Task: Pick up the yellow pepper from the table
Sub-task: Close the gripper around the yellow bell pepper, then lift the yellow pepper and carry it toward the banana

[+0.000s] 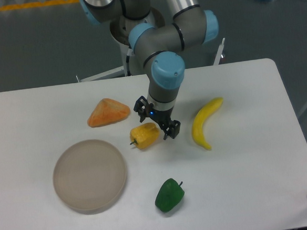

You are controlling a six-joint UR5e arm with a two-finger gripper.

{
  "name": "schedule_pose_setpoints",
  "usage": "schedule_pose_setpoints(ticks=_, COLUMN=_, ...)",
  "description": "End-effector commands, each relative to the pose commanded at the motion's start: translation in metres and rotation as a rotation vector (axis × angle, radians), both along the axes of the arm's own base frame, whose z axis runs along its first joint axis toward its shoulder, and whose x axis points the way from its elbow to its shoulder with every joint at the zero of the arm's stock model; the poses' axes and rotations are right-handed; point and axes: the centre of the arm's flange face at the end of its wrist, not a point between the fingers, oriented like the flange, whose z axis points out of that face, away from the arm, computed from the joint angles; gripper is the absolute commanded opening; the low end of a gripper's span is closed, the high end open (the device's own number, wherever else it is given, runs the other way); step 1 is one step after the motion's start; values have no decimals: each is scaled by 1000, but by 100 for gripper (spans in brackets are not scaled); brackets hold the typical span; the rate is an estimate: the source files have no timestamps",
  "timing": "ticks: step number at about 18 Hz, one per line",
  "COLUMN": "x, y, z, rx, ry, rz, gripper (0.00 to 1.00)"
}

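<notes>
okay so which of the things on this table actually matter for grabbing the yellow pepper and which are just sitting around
Belongs to the job:
yellow pepper
claw
table

Just lying about:
banana
green pepper
orange wedge
round plate

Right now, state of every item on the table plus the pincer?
yellow pepper: on its side on the table, stem pointing left, not gripped
pincer: open, above the pepper's right edge
banana: lying flat, untouched
green pepper: lying on the table, untouched
orange wedge: resting flat
round plate: empty
</notes>
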Motion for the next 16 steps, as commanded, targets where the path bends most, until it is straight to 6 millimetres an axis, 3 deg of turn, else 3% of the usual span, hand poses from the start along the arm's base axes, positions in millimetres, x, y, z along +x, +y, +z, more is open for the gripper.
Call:
schedule_pose_setpoints(ticks=9, x=11, y=14, z=-33, rx=-10, ry=-6, rz=-5, gripper=100)
schedule_pose_setpoints(ticks=10, x=14, y=16, z=-35, rx=-9, ry=-5, rz=-3, gripper=94)
schedule_pose_setpoints(ticks=12, x=16, y=17, z=-35, rx=-11, ry=-6, rz=-6, gripper=60)
schedule_pose_setpoints(ticks=15, x=14, y=19, z=-32, rx=-6, ry=0, rz=-14, gripper=29)
schedule_pose_setpoints(ticks=16, x=12, y=20, z=-27, rx=1, ry=6, rz=-14, gripper=27)
